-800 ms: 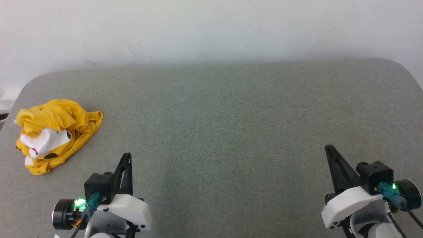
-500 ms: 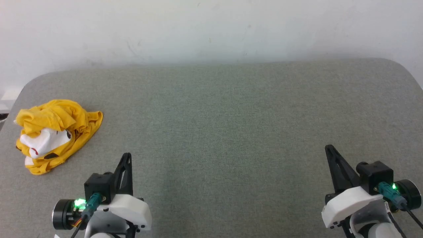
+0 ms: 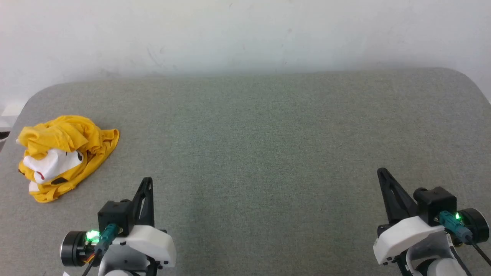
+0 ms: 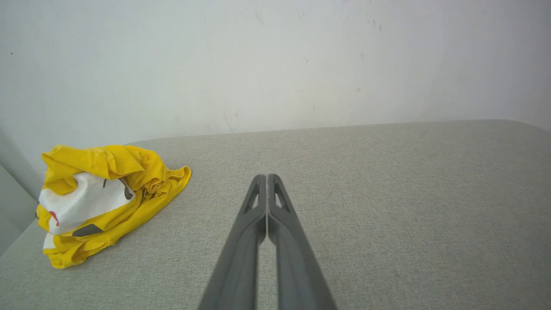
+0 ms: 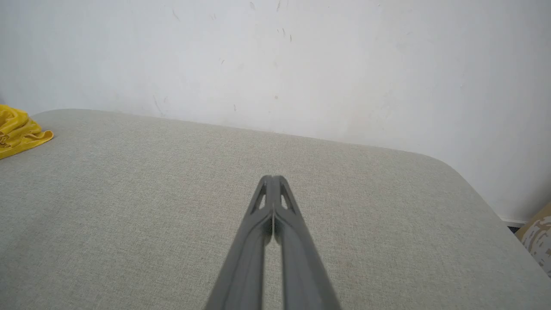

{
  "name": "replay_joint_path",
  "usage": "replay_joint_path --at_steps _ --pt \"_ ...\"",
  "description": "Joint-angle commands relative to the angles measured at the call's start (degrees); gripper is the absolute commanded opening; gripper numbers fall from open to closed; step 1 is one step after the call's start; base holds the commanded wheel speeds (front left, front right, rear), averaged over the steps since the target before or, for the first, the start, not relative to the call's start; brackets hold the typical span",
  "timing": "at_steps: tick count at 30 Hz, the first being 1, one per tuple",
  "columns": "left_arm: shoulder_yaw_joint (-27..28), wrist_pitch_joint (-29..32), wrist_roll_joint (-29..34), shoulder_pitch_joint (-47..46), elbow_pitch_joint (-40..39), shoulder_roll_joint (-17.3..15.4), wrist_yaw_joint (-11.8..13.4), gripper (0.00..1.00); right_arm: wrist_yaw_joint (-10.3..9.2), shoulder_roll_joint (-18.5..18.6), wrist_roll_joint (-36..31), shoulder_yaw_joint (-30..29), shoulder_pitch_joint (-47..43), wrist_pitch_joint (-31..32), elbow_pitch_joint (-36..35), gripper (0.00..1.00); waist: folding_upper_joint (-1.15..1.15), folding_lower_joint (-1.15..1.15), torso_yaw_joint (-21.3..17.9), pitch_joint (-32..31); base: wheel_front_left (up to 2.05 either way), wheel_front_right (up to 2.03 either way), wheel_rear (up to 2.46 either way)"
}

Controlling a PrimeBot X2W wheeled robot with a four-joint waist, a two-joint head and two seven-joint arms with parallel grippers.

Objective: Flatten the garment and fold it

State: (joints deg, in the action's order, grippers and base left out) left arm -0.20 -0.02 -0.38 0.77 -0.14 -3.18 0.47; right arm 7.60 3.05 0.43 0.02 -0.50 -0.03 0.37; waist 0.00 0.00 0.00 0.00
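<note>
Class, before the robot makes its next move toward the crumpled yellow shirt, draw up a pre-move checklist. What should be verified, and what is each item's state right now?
1. Garment in sight, on the table's left side: ok.
2. Garment flat: not ok. It lies bunched in a heap, with the print partly showing.
3. Left gripper ready to grasp: not ok. It is shut, empty and apart from the cloth.
4. Right gripper ready to grasp: not ok. It is shut, empty and far from the garment.
5. Room for spreading: ok. A wide stretch of grey table lies to the garment's right.
6. Where collar and hem are: cannot tell, because folds hide them.
</note>
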Motion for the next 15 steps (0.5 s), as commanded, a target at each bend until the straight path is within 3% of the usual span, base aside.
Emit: replay_joint_path --at_steps 1,8,9,15 --pt "0.2 0.02 0.38 -0.77 0.14 0.3 -0.47 0.0 -0.11 -0.17 -0.43 -0.02 0.5 0.03 -0.37 0.0 0.0 0.0 0.0 0.0 0.0 0.0 0.0" --pt "0.2 0.02 0.38 -0.77 0.14 0.3 -0.47 0.0 -0.11 -0.17 -0.43 -0.02 0.5 0.03 -0.37 0.0 0.0 0.0 0.0 0.0 0.0 0.0 0.0" --pt "0.2 0.02 0.38 -0.77 0.14 0.3 -0.47 1.0 -0.11 -0.17 -0.43 -0.02 0.5 0.03 -0.37 1.0 0.0 0.0 0.0 0.0 0.0 0.0 0.0" --pt "-0.06 -0.01 -0.01 0.02 -0.01 -0.02 0.02 1.0 0.01 0.03 0.03 -0.01 -0.01 -0.02 0.12 1.0 0.0 0.0 0.0 0.0 0.0 0.0 0.0"
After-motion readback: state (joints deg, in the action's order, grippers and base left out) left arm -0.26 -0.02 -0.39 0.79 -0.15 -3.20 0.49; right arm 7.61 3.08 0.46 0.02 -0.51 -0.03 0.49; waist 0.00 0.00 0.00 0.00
